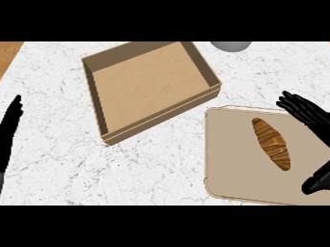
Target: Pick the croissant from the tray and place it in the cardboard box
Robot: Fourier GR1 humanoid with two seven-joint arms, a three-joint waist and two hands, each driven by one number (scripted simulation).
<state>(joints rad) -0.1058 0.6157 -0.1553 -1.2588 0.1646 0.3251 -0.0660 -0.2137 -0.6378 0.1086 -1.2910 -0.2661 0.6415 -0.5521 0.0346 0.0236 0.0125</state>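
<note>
Croissant (271, 143) lies lengthwise on the tray (232, 159), untouched, and the right robot hand (323, 129) hangs just to its right, fingers spread wide, thumb low, holding nothing. I'd say it's framing the pastry for a side-on grab. The cardboard box (146, 79) sits open-topped at an angle on the counter (61, 164), just up and left of the tray, so the carry looks short. At the left edge the left robot hand (0, 140) rests, fingers straight up, out of the way
</note>
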